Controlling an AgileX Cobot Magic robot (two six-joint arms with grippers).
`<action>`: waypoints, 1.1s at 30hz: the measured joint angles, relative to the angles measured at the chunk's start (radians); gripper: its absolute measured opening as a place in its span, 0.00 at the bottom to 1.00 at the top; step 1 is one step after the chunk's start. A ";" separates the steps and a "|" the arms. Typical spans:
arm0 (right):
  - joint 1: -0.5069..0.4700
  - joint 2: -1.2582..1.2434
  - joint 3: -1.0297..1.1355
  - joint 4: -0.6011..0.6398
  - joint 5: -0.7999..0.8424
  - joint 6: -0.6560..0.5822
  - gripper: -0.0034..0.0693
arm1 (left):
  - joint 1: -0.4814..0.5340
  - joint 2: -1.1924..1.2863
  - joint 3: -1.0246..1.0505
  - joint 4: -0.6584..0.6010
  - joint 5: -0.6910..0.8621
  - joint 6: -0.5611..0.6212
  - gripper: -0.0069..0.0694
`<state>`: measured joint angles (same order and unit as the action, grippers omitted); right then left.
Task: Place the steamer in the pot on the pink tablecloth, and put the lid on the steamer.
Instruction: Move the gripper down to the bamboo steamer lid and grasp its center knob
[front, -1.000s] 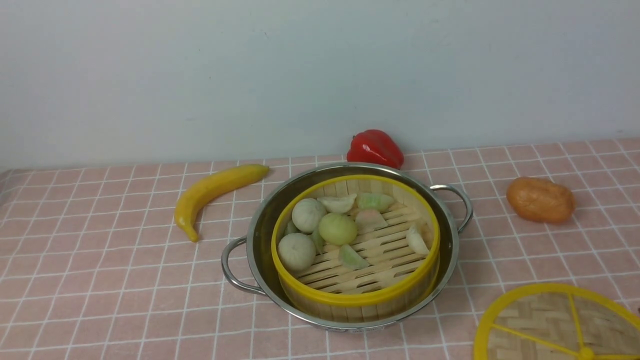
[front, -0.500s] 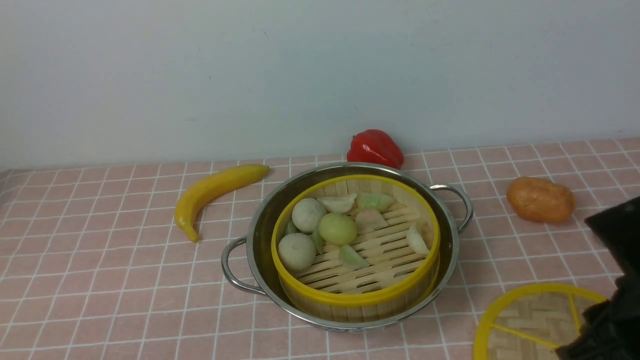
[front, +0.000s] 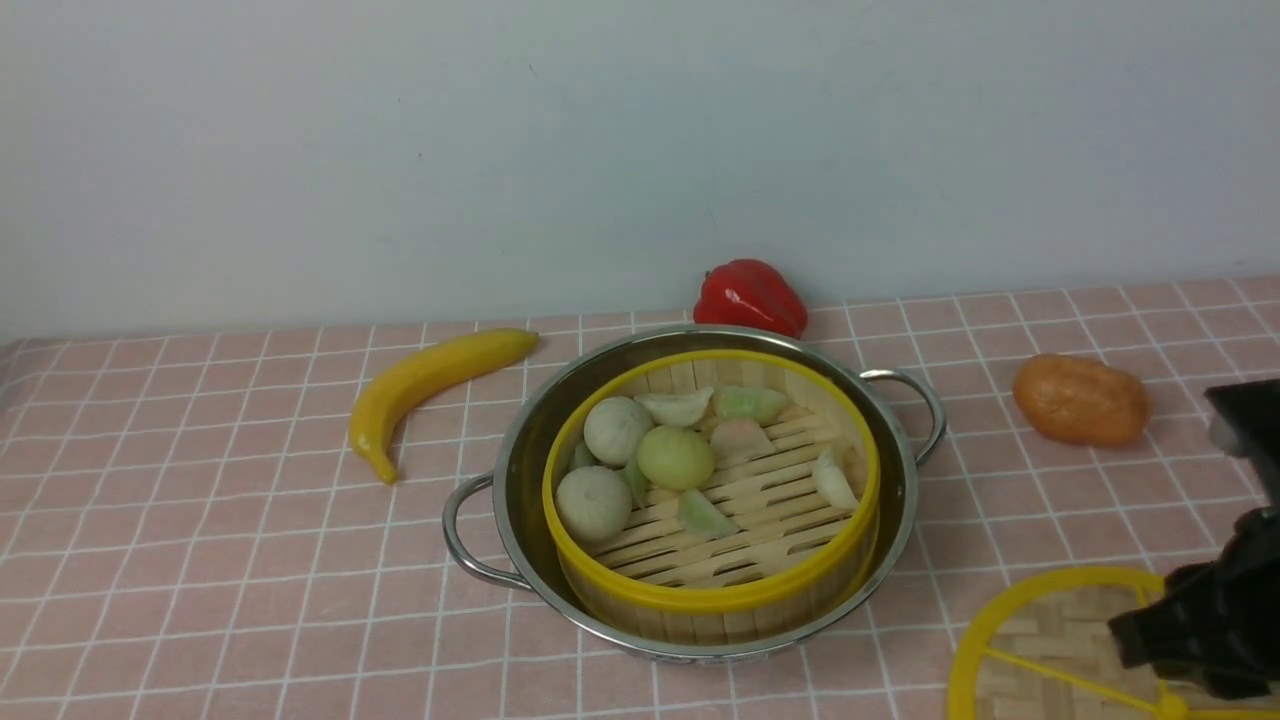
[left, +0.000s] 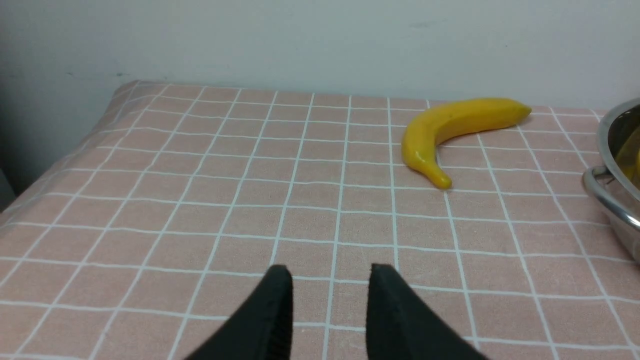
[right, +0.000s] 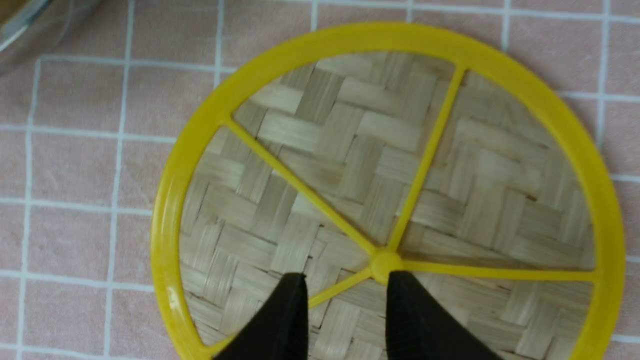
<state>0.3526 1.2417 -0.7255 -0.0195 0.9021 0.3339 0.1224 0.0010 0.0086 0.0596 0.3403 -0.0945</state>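
Right tool (right: 345, 280) over lid (right: 350, 150), lower right of front frame; jaws apart, empty. Lid lies flat on cloth (right: 75, 165): likely light, stiff, thin-edged. Centre knob (right: 384, 263) looks the best hold. Steamer (front: 700, 598) already in pot (front: 522, 460). Left tool (left: 327, 272) apart too.

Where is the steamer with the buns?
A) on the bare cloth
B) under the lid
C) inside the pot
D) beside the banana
C: the steamer sits inside the pot, uncovered, while the lid lies apart on the cloth.
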 joint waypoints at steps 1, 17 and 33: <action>0.000 0.018 0.000 0.006 -0.006 -0.008 0.38 | 0.000 0.000 0.000 0.000 0.000 0.000 0.38; -0.008 0.220 -0.004 -0.082 -0.014 -0.012 0.38 | 0.000 0.000 0.000 0.000 0.000 0.003 0.41; -0.008 0.271 -0.004 -0.087 -0.031 0.024 0.32 | 0.000 0.000 0.000 0.000 0.000 0.003 0.41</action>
<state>0.3443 1.5131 -0.7294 -0.1064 0.8711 0.3580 0.1224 0.0010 0.0086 0.0596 0.3403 -0.0911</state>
